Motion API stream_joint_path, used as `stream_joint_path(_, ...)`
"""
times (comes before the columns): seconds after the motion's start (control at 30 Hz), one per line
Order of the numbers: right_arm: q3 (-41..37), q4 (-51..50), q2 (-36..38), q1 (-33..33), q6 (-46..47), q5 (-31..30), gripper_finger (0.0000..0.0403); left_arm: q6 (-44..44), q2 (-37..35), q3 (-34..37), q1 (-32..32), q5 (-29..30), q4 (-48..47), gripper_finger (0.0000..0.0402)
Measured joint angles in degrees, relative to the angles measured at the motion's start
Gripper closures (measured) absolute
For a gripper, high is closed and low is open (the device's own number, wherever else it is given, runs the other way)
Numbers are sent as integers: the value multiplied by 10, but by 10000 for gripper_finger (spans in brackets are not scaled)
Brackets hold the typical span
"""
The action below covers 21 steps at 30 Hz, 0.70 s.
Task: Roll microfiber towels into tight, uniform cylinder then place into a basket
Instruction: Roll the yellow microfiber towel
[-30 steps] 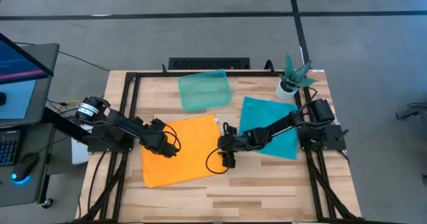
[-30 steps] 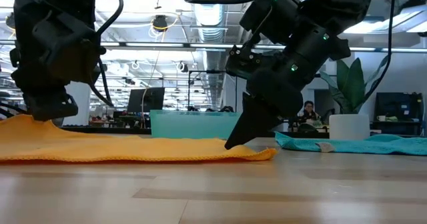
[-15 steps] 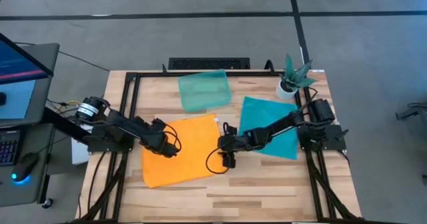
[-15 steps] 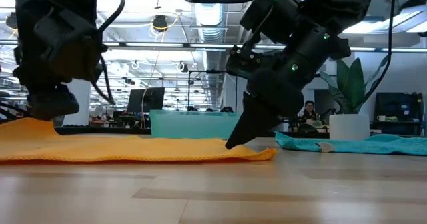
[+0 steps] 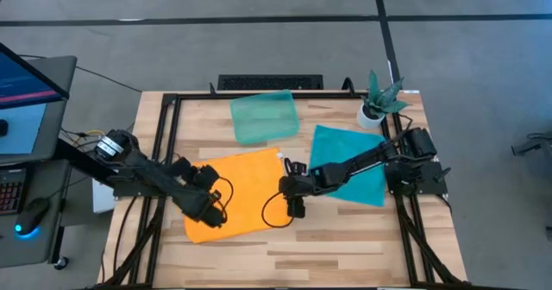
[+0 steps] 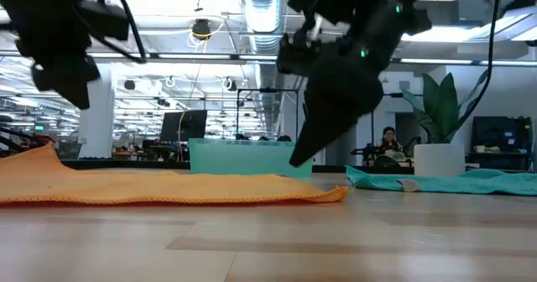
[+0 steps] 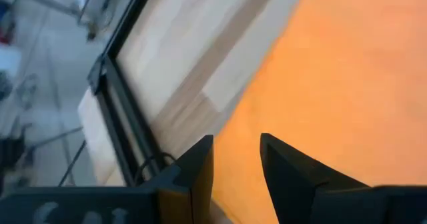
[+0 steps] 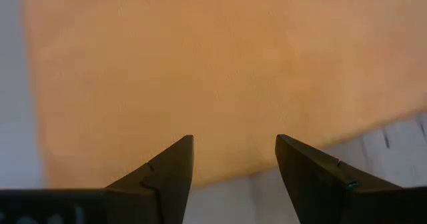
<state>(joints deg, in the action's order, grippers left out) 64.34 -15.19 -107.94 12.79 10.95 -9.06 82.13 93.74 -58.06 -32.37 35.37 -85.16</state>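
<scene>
The orange towel [image 5: 246, 186] [image 6: 168, 188] lies spread out flat in the middle of the table. My left gripper [image 5: 210, 212] [image 7: 237, 141] hangs open above the towel's left near part, clear of the cloth, with nothing between its fingers. My right gripper [image 5: 291, 202] [image 8: 235, 141] stands open just above the towel's right edge, fingers slanting down; in the low view its tips [image 6: 300, 158] are off the cloth. The teal towel [image 5: 362, 152] [image 6: 453, 181] lies flat at the right, under my right arm. The pale-green basket [image 5: 264, 117] [image 6: 243, 156] stands at the far middle.
A small white pot with a green plant [image 5: 375, 104] [image 6: 440, 152] stands at the far right corner. A black frame [image 5: 168, 143] runs around the table top. Bare wood [image 5: 328, 247] lies along the near edge.
My left gripper has risen off the orange towel's left part and swung toward the table's near edge, tipping as it went. My right gripper has lifted a little off the towel's right edge. The orange towel stays spread out where it was.
</scene>
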Motion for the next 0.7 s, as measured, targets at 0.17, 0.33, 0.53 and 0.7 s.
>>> stream_joint_path(0.17, 38, -82, 0, 22, 10, 0, 165, -17, 0, -11, -52, 13, 51, 285)
stream_joint_path(0.33, 94, -174, 10, 45, 44, -26, 165, -81, 0, -19, -113, 12, 97, 285)
stream_joint_path(0.53, 146, -238, 38, 98, 60, -103, 165, -83, 0, -78, -150, 31, 101, 285)
stream_joint_path(0.7, 159, -255, 71, 165, 60, -209, 165, -155, 0, -123, -184, 109, 158, 285)
